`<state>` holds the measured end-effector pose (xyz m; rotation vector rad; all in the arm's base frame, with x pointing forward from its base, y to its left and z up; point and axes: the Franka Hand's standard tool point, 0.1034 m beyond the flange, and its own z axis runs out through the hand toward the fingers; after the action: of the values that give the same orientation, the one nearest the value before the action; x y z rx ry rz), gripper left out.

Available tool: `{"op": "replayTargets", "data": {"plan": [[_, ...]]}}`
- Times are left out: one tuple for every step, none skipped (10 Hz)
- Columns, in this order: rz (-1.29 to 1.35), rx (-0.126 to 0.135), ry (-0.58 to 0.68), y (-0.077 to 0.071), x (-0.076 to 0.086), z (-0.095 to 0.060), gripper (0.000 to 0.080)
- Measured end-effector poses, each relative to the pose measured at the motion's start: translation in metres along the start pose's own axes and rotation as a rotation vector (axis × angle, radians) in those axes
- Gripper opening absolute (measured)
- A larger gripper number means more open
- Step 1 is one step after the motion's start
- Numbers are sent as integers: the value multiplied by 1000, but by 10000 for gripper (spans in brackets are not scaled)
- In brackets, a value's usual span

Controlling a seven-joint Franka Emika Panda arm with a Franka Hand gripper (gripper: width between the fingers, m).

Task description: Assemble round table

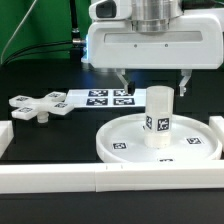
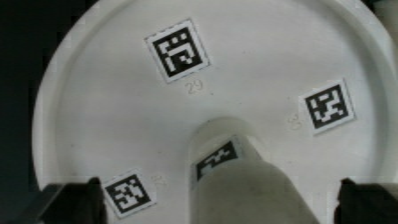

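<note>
The large round rimmed disc (image 1: 125,145) lies flat on the black table. The short thick cylinder post (image 1: 158,115) stands upright on the middle of the disc. My gripper (image 1: 153,80) is open and empty, right above the post's top, with one finger on each side and not touching it. The cross-shaped piece (image 1: 35,108) lies on the table at the exterior view's left, apart from the disc. In the wrist view the disc (image 2: 125,110) fills the picture, the post (image 2: 267,180) rises between the dark fingers (image 2: 71,203), and the gripper (image 2: 217,205) is wide open.
The marker board (image 1: 105,98) lies flat behind the disc. A long white border rail (image 1: 100,185) runs along the front, and another (image 1: 5,135) at the exterior view's left. A green backdrop stands at the back.
</note>
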<state>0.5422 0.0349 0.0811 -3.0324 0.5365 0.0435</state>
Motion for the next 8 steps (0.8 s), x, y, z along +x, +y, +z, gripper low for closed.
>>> {"op": "replayTargets", "data": {"plan": [[-5,-1,-1,0,-1,1,649],[-167,-29,-2,2,-5,4,649],[-199,-30,-6,7,-12,4,649],[-186,-28,-1,16,-21,2,649],[-187,-28,-2,15,-22,2,649],[-188,-28,-3,14,-21,3,649],[-188,-29,-4,15,-22,3,649],[-240,-31,-6,18,-23,3,649]]}}
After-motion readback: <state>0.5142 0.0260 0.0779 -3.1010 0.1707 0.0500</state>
